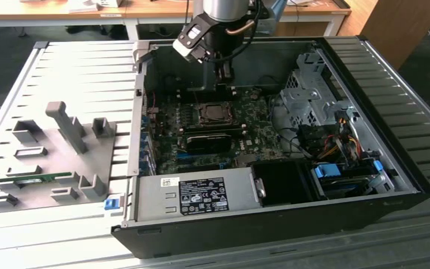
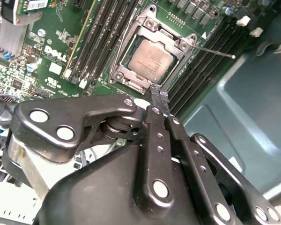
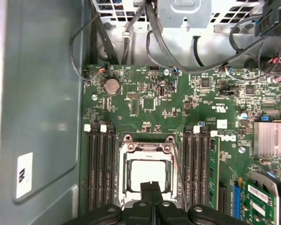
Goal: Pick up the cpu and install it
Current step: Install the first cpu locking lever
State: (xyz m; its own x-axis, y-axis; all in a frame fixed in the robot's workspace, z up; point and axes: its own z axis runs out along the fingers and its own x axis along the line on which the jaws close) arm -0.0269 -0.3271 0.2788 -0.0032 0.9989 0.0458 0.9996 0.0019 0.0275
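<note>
Hovering with empty gripper clenched just above the chip, seemingly seated in its socket, lever apparently unlatched.

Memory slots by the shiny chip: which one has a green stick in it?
The one farthest from the cpu, on the finned heatsink's side, holds the green memory stick; the other slots look dark and empty.

Colours you've got: cpu top silver-grey with faint print, socket frame bare metal. Motherboard green. Memory slots black, latches white. Hand matte black with silver rivets. Case black outside, grey-blue inside. Tabletop pale grey, ribbed. Cable bundle orange, yellow, red; clips blue.
</note>
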